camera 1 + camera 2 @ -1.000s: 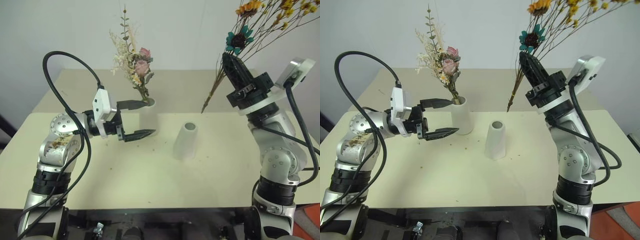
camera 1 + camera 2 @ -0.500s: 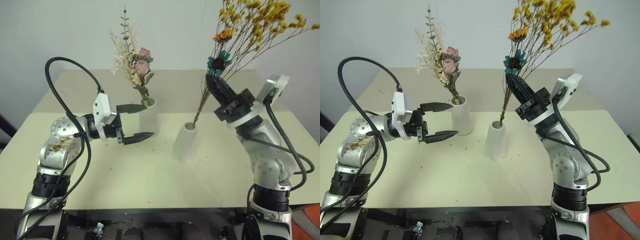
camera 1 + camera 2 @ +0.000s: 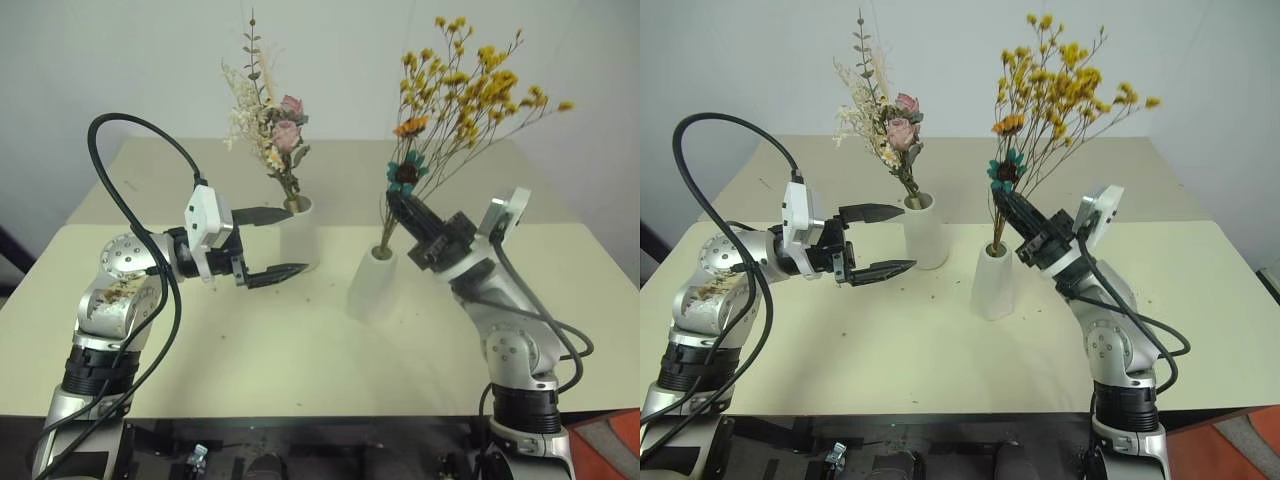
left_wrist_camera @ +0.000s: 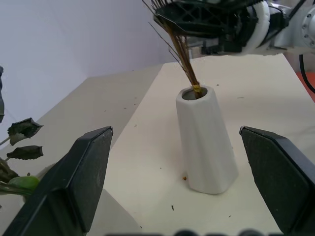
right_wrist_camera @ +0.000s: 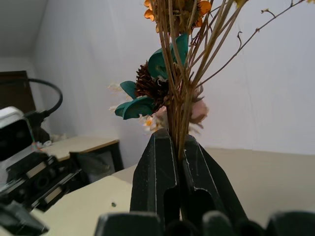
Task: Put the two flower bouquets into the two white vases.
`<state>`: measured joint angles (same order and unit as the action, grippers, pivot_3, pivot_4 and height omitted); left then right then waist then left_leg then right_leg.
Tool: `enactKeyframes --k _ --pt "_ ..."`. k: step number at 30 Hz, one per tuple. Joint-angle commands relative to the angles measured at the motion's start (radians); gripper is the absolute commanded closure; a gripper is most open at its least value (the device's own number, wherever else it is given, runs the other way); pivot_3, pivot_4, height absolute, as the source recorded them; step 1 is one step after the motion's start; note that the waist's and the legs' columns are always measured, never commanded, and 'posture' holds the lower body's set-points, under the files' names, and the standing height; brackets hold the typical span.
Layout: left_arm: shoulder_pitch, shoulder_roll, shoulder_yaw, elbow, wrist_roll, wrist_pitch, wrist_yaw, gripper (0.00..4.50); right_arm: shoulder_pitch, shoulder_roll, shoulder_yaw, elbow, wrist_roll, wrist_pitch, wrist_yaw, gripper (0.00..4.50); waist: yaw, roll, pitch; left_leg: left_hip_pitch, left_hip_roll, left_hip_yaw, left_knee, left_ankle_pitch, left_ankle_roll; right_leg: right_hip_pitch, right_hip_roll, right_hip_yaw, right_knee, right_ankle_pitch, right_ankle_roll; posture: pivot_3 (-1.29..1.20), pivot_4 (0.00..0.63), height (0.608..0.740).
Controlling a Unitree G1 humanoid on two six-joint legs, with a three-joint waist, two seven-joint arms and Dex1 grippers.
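On the left, our left end effector (image 3: pixel 268 243) hangs released, its fingers spread just in front of the taller vase (image 3: pixel 298 235), which already carries the rose bouquet (image 3: pixel 268 125) toward the table's far edge. Mid-table, the cone-shaped vase (image 3: pixel 372 285) has the yellow spray (image 3: pixel 455 100) entering its mouth, stems tilted. Our right end effector (image 3: pixel 408 212) is clenched on those stems. We judge the second insertion is underway; next we must seat the stems deeper, then release.
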<state>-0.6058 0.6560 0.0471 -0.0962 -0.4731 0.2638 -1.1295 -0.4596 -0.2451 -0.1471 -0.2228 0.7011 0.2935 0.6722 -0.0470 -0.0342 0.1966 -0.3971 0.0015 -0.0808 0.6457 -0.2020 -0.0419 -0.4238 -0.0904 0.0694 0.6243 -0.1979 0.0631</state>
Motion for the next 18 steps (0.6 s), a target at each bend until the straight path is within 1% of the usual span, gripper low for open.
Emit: enactKeyframes --k 1,6,9,13,14,18 --pt "0.005 0.003 0.011 -0.033 -0.005 -0.014 0.007 0.0 -0.004 0.009 0.003 -0.01 -0.023 -0.081 0.034 4.48 -0.002 0.0 0.0 0.0 0.0 0.0 0.0 0.0 0.0 0.0 0.0 0.0 0.0 0.0 0.0 0.0 0.15 0.74" --pt "0.002 0.004 0.011 -0.027 -0.004 -0.016 0.006 0.0 0.007 0.018 0.021 0.01 -0.05 -0.123 0.054 4.48 -0.002 0.0 0.0 0.001 0.0 0.0 0.0 0.0 0.0 0.0 0.0 0.0 0.0 0.0 0.0 0.0 0.15 0.74" --pt "0.002 0.002 0.011 -0.027 -0.004 -0.016 0.007 0.0 0.007 0.014 0.022 0.012 -0.039 -0.109 0.067 3.75 -0.001 0.0 0.0 0.0 0.0 0.0 0.0 0.0 0.0 0.0 0.0 0.0 0.0 0.0 0.0 0.0 0.15 0.74" --pt "0.006 -0.001 0.015 -0.033 -0.018 -0.009 0.004 0.0 0.018 -0.004 0.024 -0.003 -0.061 -0.104 0.06 2.28 -0.001 0.0 0.0 0.001 0.0 0.0 0.0 0.0 0.0 0.0 0.0 0.0 0.0 0.0 0.0 0.0 0.15 0.74" --pt "0.006 -0.002 0.015 -0.035 -0.021 -0.007 0.003 0.0 0.021 -0.012 0.025 -0.006 -0.066 -0.103 0.062 2.05 0.0 0.0 0.0 0.001 0.0 0.0 0.0 0.0 0.0 0.0 0.0 0.0 0.0 0.0 0.0 0.0 0.15 0.74" --pt "0.004 -0.002 0.016 -0.026 -0.017 -0.013 0.003 0.0 0.042 -0.042 0.014 -0.017 -0.065 -0.071 0.035 0.75 0.001 0.0 0.0 0.0 0.0 0.0 0.0 0.0 0.0 0.0 0.0 0.0 0.0 0.0 0.0 0.0 0.15 0.74"
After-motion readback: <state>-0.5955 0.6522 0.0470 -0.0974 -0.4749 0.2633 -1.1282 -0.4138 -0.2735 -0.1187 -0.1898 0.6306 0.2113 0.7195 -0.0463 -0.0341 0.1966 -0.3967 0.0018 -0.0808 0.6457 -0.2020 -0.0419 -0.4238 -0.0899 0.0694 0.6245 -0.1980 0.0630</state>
